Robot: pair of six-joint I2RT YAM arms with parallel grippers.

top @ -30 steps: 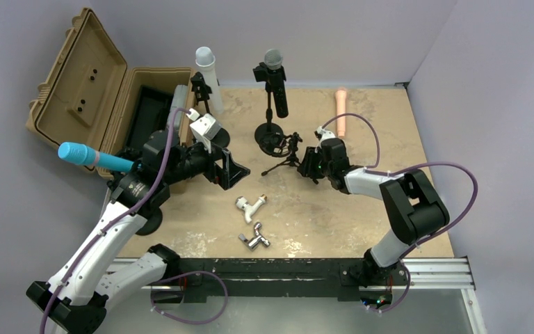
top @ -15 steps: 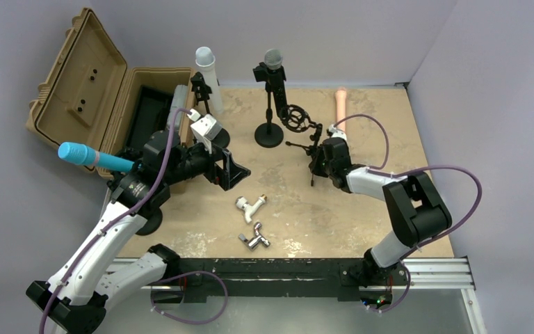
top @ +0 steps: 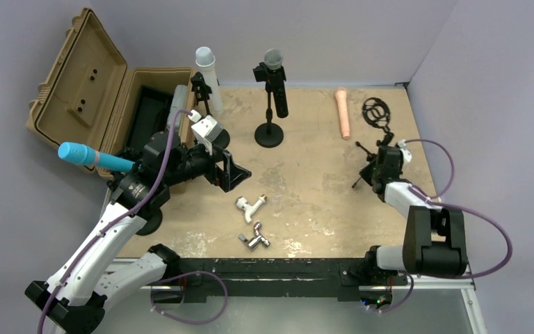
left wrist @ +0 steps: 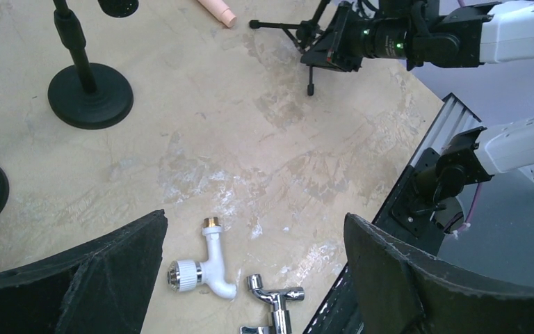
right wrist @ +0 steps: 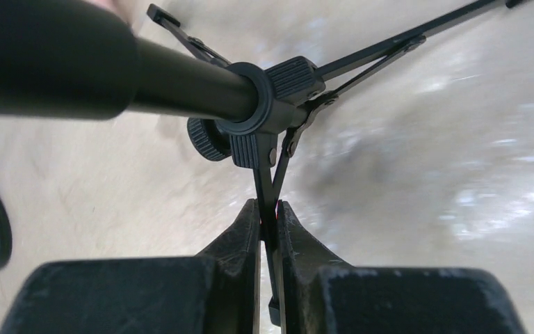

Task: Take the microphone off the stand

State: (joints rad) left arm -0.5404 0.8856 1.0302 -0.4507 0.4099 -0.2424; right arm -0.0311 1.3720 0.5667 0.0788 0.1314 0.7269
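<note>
A black microphone (top: 274,83) sits in a clip on a round-base stand (top: 269,133) at the back middle; the base also shows in the left wrist view (left wrist: 90,97). A white microphone (top: 207,73) and a blue microphone (top: 90,157) sit on other stands at the left. My right gripper (top: 382,165) is shut on one leg (right wrist: 268,174) of a small black tripod stand (top: 375,129) with an empty ring mount, at the table's right side. My left gripper (top: 231,170) is open and empty, above the table's left middle (left wrist: 254,229).
A pink microphone (top: 342,111) lies on the table at the back right. A white faucet (top: 250,207) and a chrome faucet (top: 256,239) lie near the front middle. An open tan case (top: 83,76) stands at the back left.
My right gripper has carried the tripod stand from the middle of the table to the right side. The left arm has not moved.
</note>
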